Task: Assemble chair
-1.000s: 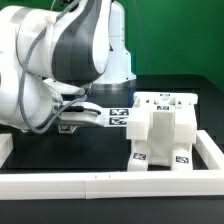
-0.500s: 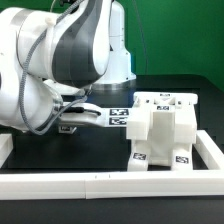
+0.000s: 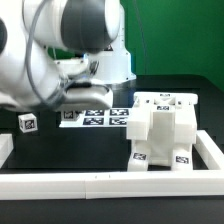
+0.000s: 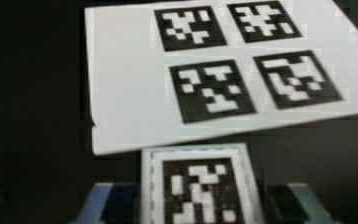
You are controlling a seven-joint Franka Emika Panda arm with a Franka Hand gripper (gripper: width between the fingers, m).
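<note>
The partly built white chair [image 3: 160, 130], a blocky body with tags, stands at the exterior view's right. A small loose white tagged piece [image 3: 27, 122] lies on the black table at that view's left. In the wrist view my gripper [image 4: 202, 197] is partly closed. A white tagged piece [image 4: 197, 185] is held between its fingers [image 4: 110, 200]. This piece is off the table. In the exterior view the arm [image 3: 70, 50] hides my fingers.
The marker board [image 3: 97, 117] lies at the table's middle, just beyond my gripper; it also shows in the wrist view [image 4: 131, 100]. A plain white border rail [image 3: 100, 180] runs along the front and the right side [image 3: 212, 150].
The arm has swung up and toward the exterior view's right. The small tagged piece at the left, hidden by the arm before, now shows, and more of the marker board is uncovered.
</note>
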